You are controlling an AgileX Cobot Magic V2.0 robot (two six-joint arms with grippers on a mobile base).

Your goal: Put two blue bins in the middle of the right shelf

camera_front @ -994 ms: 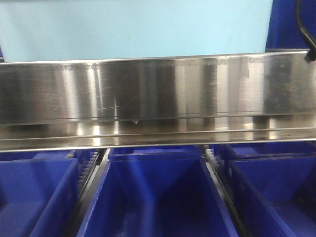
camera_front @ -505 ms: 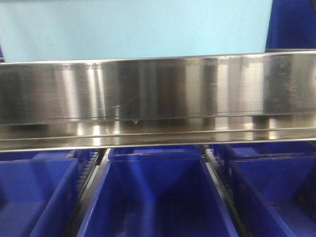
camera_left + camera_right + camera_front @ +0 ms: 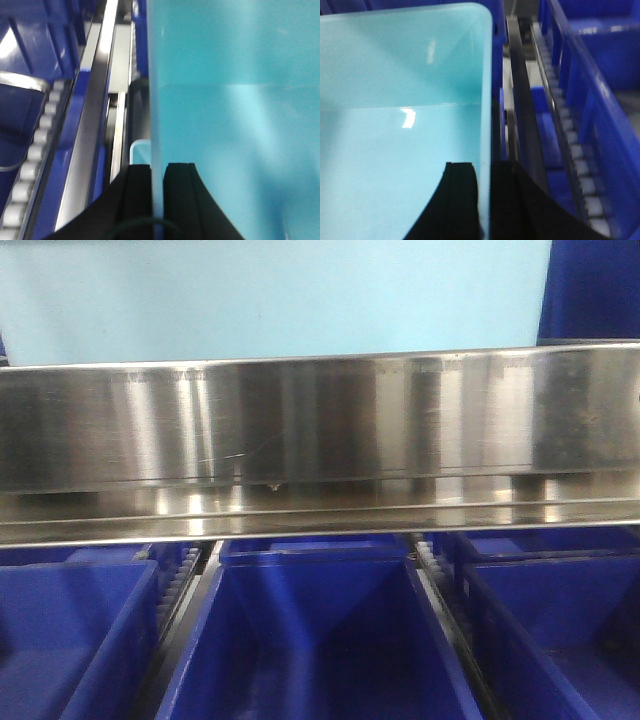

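Left wrist-mounted view: the light-blue bin fills the right of the frame. Its thin side wall is pinched between the two black pads of the left tool, which is closed on that wall. On the opposite side, the right tool is likewise closed over the bin's other wall, one pad inside the tub and one outside, some way along from a rounded corner of the rim. The bin looks empty.

From the front camera, its pale face spans the top of the frame above a brushed steel shelf rail. Whether its base rests on anything or hangs free between the arms cannot be told. Under the rail sits a row of dark-blue bins, side by side, and a roller track runs alongside them in the wrist views.

Judged from this, the robot is holding one bin still above the steel rail. The bin is gripped by both arms and not yet set on the right shelf's middle tier, which is out of frame. The next move calls for both arms to travel together at a matched pace, so the wall grips neither twist nor slip. The bin should be held level and clear of the steel rail and the dark-blue bins until the target tier is reached.
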